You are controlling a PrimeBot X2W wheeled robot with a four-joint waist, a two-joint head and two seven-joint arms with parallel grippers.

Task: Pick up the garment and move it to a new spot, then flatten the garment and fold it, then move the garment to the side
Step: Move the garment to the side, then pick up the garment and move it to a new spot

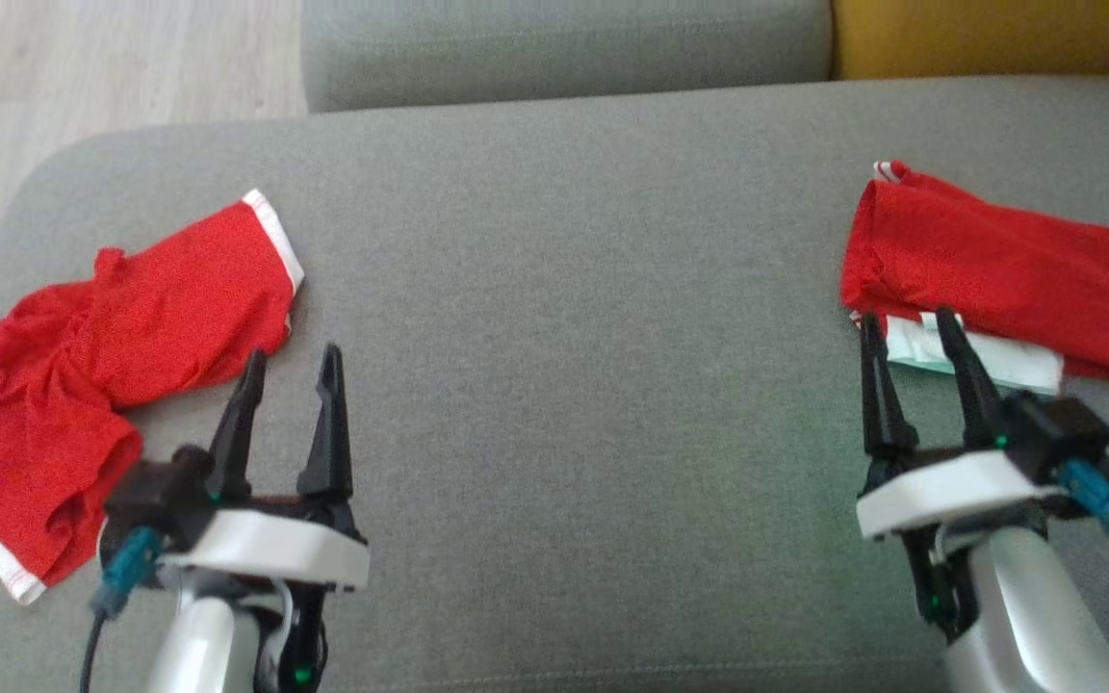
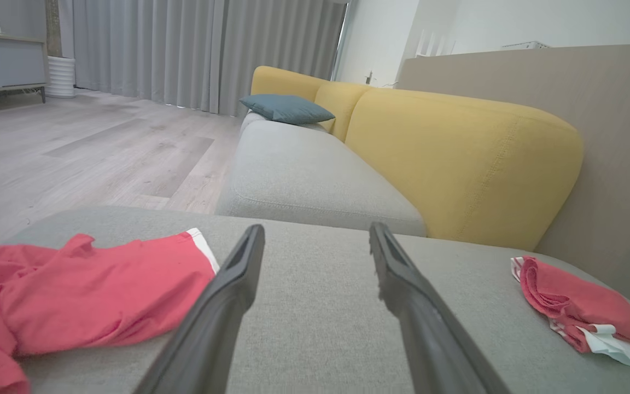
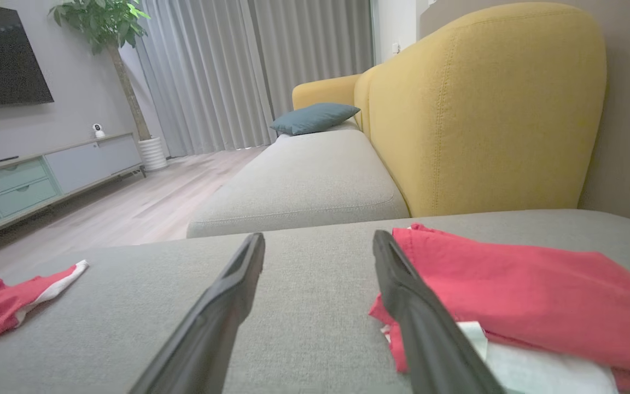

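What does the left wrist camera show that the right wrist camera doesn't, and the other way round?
Left wrist view, not the right: the left gripper, its fingers apart, close beside the wide bulk of the crumpled red garment.
Right wrist view, not the left: the right gripper, also open, a dark TV and a leafy plant.
Both: that crumpled garment, the folded red garment, the grey cushion under them, the yellow sofa back, the blue pillow and the curtains.
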